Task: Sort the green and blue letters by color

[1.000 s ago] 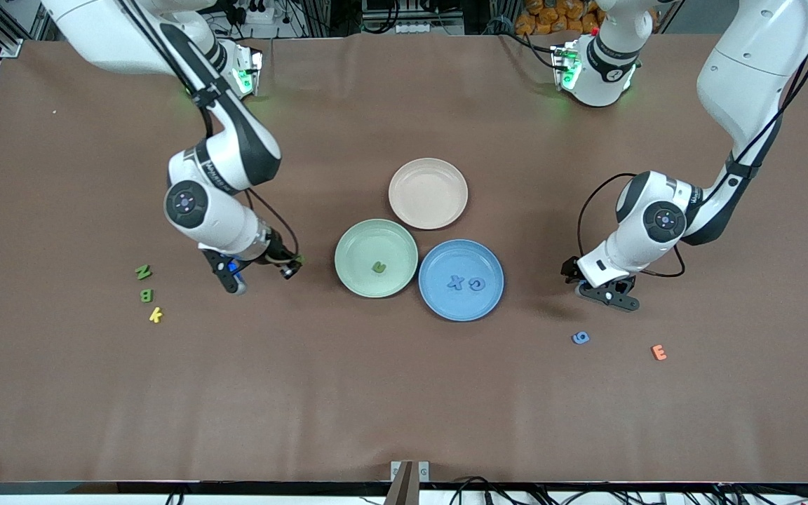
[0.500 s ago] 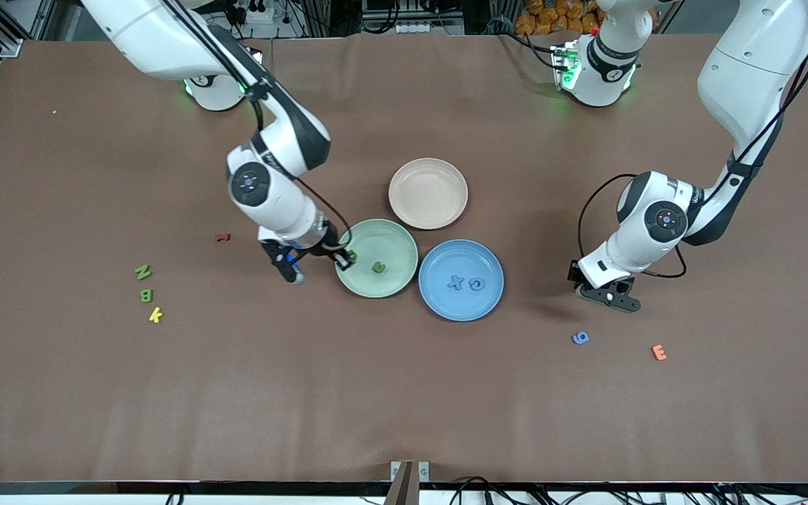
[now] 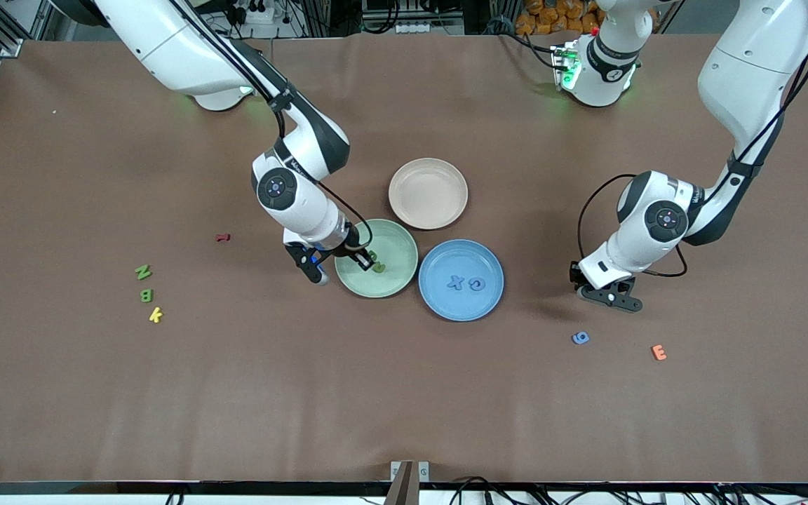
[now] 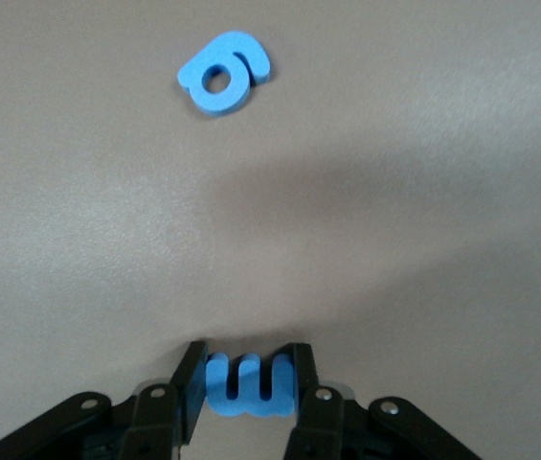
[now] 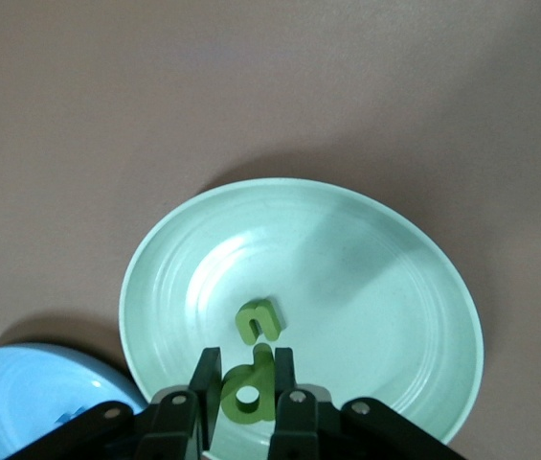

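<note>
Green p (image 5: 247,394) in right claw (image 5: 243,381), blue E (image 4: 251,381) in left claw (image 4: 249,379), three plates (image 3: 428,165).

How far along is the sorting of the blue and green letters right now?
Done: blue X and G lie in the blue plate, green u in the green plate. In hand: right gripper holds green p over that plate; left gripper grips blue E. Left: blue g, green N and B on the table.
</note>
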Tool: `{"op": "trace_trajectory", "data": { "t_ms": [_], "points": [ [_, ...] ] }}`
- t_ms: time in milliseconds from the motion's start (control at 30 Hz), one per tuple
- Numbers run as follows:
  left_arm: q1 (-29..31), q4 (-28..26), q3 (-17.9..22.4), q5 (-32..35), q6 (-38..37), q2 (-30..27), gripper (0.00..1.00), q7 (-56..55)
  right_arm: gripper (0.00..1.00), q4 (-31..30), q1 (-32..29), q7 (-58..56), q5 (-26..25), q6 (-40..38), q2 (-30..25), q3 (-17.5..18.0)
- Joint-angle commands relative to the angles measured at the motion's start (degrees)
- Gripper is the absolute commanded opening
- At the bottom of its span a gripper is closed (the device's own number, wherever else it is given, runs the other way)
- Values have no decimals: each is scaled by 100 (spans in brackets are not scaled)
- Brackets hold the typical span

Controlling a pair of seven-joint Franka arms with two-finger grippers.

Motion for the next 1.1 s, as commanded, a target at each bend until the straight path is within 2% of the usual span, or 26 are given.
{"op": "trace_trajectory", "data": {
  "t_ms": [0,33,100,267,500,800,967,1000,1033,1067],
  "points": [
    [-165,192,-113,134,-94,1,13,-603,73,169,177,56,-24,-34,118,-149],
    [-209,218,-122,125,-120,-7,13,-673,76,169,177,56,-24,-34,118,-158],
    [-358,341,-122,90,-191,-16,13,-945,100,169,195,48,-50,-34,110,-167],
    [-902,867,-122,55,-559,54,13,-1788,100,186,186,30,-428,-86,31,-167],
    [-1509,1255,-113,55,-613,273,13,-2835,100,186,168,-49,-498,-183,-303,-289],
    [-2081,1519,-87,64,-613,467,13,-3574,100,151,2,-145,-815,-394,-874,-457],
    [-2222,1528,-87,64,-648,450,14,-3723,100,151,-130,-768,-1008,-885,-1111,-457],
    [-2222,1528,-87,64,-648,450,19,-3724,100,151,-148,-935,-1061,-1025,-1147,-457],
    [-2222,1528,-87,64,-648,450,33,-3724,100,151,-165,-1128,-1105,-1218,-1199,-457],
    [-2240,1528,-78,99,-657,450,58,-3715,100,160,-183,-1304,-1123,-1420,-1261,-457]
  ]
}}
